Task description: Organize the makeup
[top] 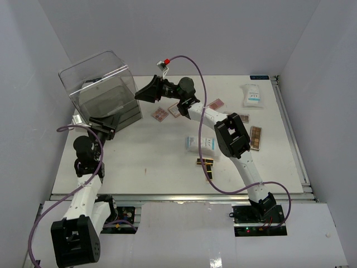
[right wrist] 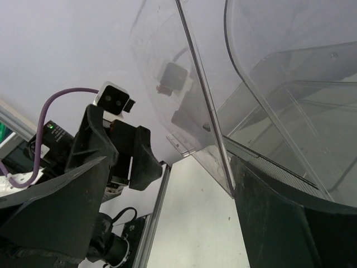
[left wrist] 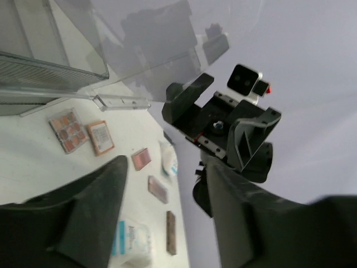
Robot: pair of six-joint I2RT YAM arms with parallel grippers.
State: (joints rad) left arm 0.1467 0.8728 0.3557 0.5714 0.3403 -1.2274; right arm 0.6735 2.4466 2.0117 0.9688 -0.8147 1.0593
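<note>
The makeup lies spread on the white table: square palettes (top: 160,114) (top: 175,110) (top: 216,103), a long palette (top: 255,138), two white-blue sachets (top: 252,95) (top: 201,143) and lipstick tubes (top: 205,162). The left wrist view shows the palettes (left wrist: 68,124) and a sachet (left wrist: 131,240) too. My left gripper (top: 104,121) (left wrist: 167,167) stands open and empty above the table in front of the clear box. My right gripper (top: 146,92) (right wrist: 167,162) is open and empty beside the box's right front edge (right wrist: 206,111).
The big clear plastic box (top: 97,84) stands at the back left, with grey walls close behind it. My two grippers face each other across the box's front corner. A metal rail (top: 290,128) runs along the table's right edge.
</note>
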